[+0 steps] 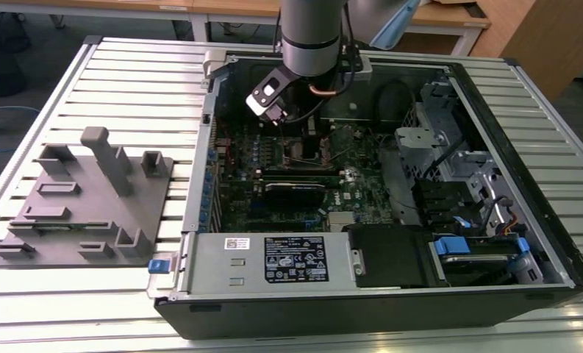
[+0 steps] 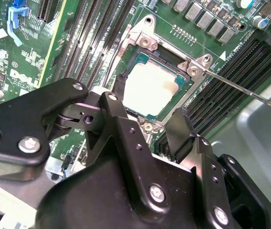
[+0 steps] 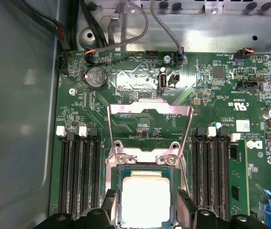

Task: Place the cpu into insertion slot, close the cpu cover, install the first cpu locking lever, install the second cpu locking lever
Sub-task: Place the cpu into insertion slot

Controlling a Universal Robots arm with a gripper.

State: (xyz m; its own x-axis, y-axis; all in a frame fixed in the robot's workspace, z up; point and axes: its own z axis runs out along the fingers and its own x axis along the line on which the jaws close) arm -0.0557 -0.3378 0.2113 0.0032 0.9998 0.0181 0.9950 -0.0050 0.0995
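The cpu (image 3: 145, 198) (image 2: 152, 88) lies flat in the insertion slot (image 3: 116, 191) (image 2: 140, 59), its pale metal top facing up. The cpu cover (image 3: 150, 110) stands swung open on its hinge beyond the slot, and the green board shows through its window. A thin locking lever (image 2: 245, 90) sticks out free to one side of the slot. My gripper (image 3: 147, 207) (image 2: 147, 112) is open just above the cpu, with one black finger (image 3: 109, 205) on one side and the other finger (image 3: 185, 205) opposite, each a small gap away from the chip. In the exterior view the gripper (image 1: 301, 125) hangs inside the case over the slot (image 1: 306, 151).
Black memory slots (image 3: 80, 176) (image 3: 212, 176) flank the socket on both sides. Cables (image 3: 126, 33) and a coin battery (image 3: 96, 77) sit beyond the cover. The open computer case (image 1: 556, 243) rests on a slatted table, with a grey fixture block (image 1: 85, 198) at the exterior view's left.
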